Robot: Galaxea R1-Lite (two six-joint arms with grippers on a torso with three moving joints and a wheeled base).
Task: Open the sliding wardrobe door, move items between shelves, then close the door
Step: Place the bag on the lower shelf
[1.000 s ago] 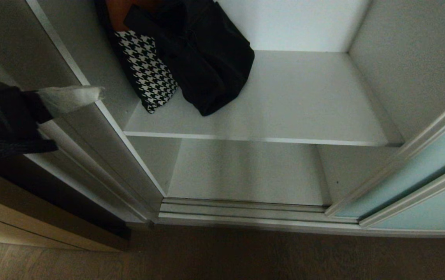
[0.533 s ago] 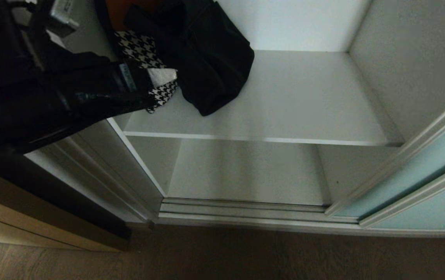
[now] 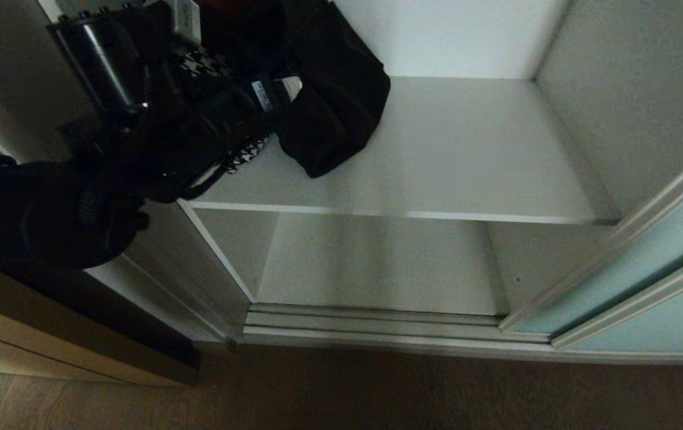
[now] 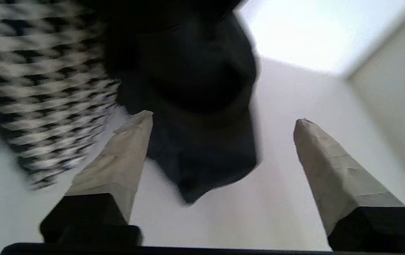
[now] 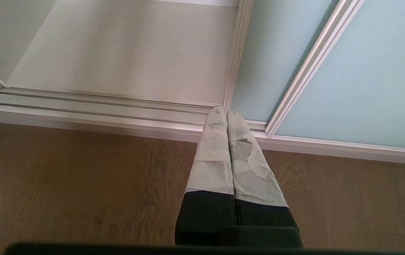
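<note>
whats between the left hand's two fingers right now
In the left wrist view, the open left hand frames the black bag and bare upper shelf; the fingers hold nothing.

Right gripper (image 5: 226, 112), fingers pressed together, at frame centre over the floor (image 5: 82, 184); track (image 5: 99, 109) beyond; door (image 5: 365, 78) upper right.

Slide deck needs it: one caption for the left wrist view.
Left gripper open above the upper shelf, fingers straddling a black garment beside a houndstooth item.
</note>
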